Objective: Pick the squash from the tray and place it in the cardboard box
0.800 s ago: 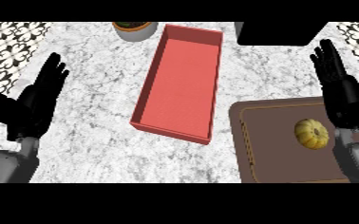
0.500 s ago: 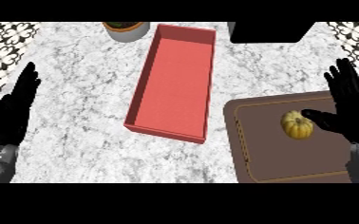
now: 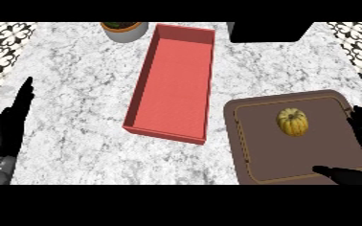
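On the brown tray (image 3: 247, 148), toward the middle of its far part: the squash (image 3: 293, 122), untouched, well apart from the red cardboard box (image 3: 159, 129) lying open at the left on the marble desk (image 3: 78, 86). Right hand (image 3: 343, 174) only partly in view at the tray's near right corner, holding nothing; fingers not clearly readable, so cannot tell. Left hand (image 3: 14, 124) resting at the left edge, fingers straight and released. Possible trouble: round ribbed squash rolling away if touched off-centre. Long axis roughly away from the robot, stem end hard to tell.
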Tool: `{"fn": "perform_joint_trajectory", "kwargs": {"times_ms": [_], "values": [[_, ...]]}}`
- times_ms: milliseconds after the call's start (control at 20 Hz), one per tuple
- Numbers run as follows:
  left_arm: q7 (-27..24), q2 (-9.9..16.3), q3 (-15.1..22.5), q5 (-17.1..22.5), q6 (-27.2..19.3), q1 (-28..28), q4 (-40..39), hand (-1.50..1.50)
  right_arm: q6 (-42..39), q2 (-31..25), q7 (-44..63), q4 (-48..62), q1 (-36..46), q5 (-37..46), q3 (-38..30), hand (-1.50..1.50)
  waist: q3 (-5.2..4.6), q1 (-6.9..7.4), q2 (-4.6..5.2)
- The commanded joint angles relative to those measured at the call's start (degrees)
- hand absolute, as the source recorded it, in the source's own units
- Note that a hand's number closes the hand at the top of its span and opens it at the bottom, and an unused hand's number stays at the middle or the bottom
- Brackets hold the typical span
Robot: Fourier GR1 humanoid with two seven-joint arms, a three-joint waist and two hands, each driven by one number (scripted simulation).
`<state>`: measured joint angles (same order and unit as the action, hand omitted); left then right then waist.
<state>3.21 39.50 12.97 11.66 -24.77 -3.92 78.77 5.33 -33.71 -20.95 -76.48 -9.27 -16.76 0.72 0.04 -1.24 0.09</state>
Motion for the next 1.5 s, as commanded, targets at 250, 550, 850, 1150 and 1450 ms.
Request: {"fn": "perform_joint_trajectory", "kwargs": {"times_ms": [250, 550, 850, 1150, 1450], "values": [[-0.23, -2.06, -0.33, -2.92, 1.56, -2.42, -2.81, 0.0, -4.85, -9.18, -10.64, 6.63, -2.63, 6.8, -4.8, -1.5, -0.06, 0.96, -0.08], [0.69, -1.57, -0.73, -3.53, 1.74, -2.51, -1.19, 0.0, -13.83, -20.0, 2.28, 6.85, 3.41, 13.2, 1.1, -1.5, -0.07, 2.48, 0.05], [0.23, -2.67, -1.44, -4.36, 3.06, -4.02, -4.2, 0.0, -20.22, -22.03, 14.05, 2.84, 8.8, 19.03, 8.38, -1.5, -0.11, 2.19, 0.15], [-0.75, -4.95, -3.08, -6.35, 3.49, -3.12, -5.26, 0.0, -29.06, -18.19, 20.27, 7.37, 17.69, 20.8, 10.16, -1.5, -0.05, 1.84, 0.03], [-2.34, -7.15, -5.77, -8.66, 5.85, -1.31, -4.34, 0.0, -28.81, -11.77, 20.33, 12.28, 20.56, 29.3, 10.43, -1.5, -0.03, 1.57, -0.06]]}}
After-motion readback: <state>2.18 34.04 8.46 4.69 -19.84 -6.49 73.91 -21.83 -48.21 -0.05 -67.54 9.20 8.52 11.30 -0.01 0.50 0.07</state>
